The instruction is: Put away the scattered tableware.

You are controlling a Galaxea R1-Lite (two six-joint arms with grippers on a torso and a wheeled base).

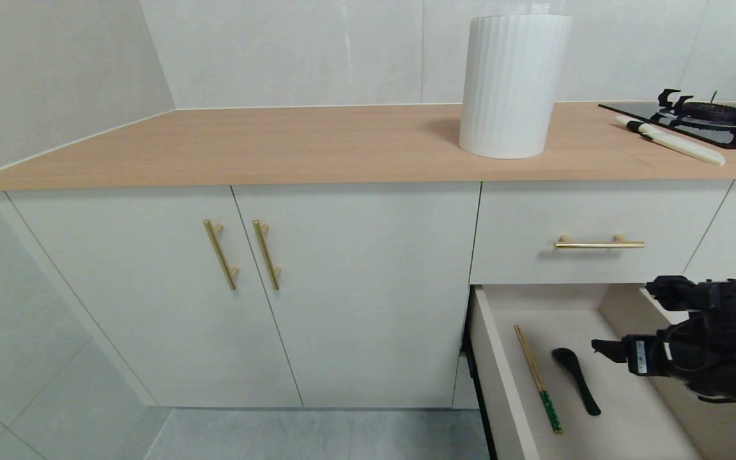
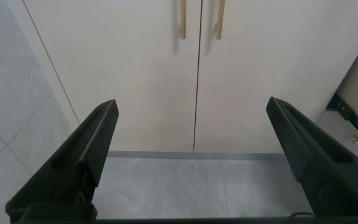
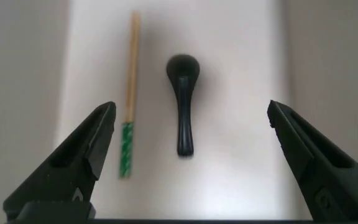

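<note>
Right gripper point(image 3: 190, 121), jaws spread, above drawer point(image 1: 496, 370) holding spoon point(image 1: 577, 382) and chopsticks point(image 1: 537, 383); left gripper point(image 2: 191, 155) likewise spread. Knife point(image 1: 671, 140), far right on counter point(image 1: 278, 147): probably light, rigid; grasp its handle.

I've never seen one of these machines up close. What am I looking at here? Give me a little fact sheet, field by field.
Drawer: pulled open, under a shut drawer
In drawer: chopsticks and black spoon, side by side, not touching
Right end effector: open, above the open drawer
Left end effector: open, facing closed cabinet doors
Counter: white ribbed container; knife beside the stove
</note>
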